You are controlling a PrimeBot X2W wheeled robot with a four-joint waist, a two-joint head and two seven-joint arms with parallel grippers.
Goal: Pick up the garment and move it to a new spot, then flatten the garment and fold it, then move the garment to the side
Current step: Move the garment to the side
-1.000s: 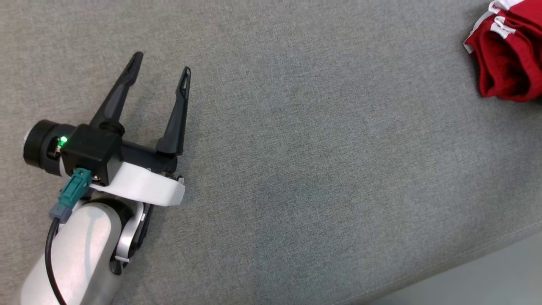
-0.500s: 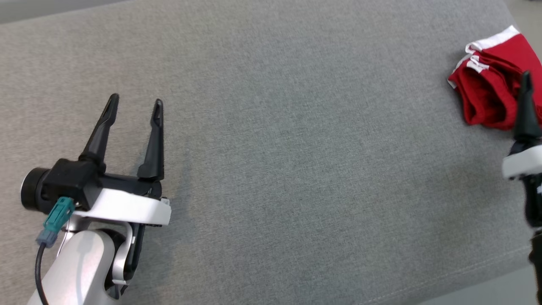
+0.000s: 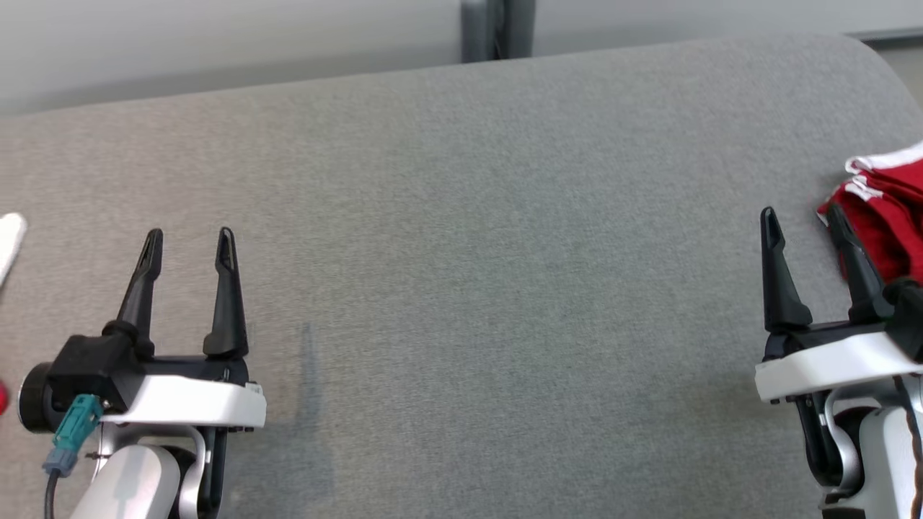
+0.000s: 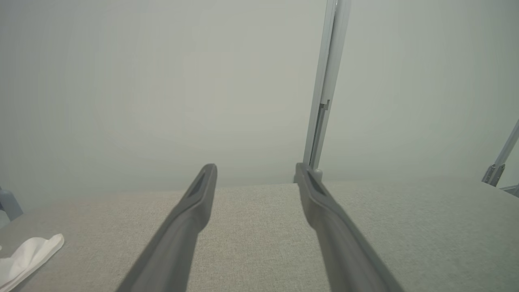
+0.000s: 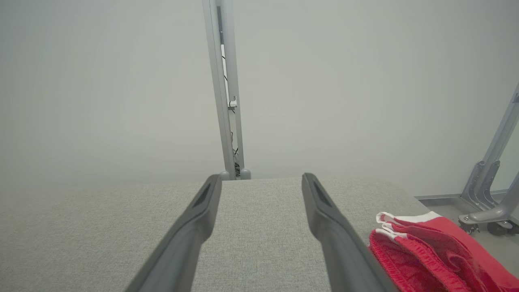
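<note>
The garment (image 3: 887,216) is a red piece with white trim, lying folded in a small bundle at the far right edge of the grey padded table (image 3: 469,216). In the right wrist view the garment (image 5: 425,251) lies just right of the right finger. My right gripper (image 3: 802,213) hovers open beside it, to its left, with nothing between the fingers. At the lower left, far from the garment, my left gripper (image 3: 189,236) is open and empty; the left wrist view has the left gripper (image 4: 256,169) over bare grey cloth.
A white cloth (image 3: 9,241) lies at the table's left edge, seen also as a white cloth (image 4: 24,259) in the left wrist view. A grey post (image 3: 497,29) stands behind the table against a pale wall. A metal frame foot (image 5: 490,198) stands on the floor at right.
The head camera has tilted up and the view has shifted, bringing the table's far edge and wall into view. My right gripper has come into view beside the garment. Both grippers stay open.
</note>
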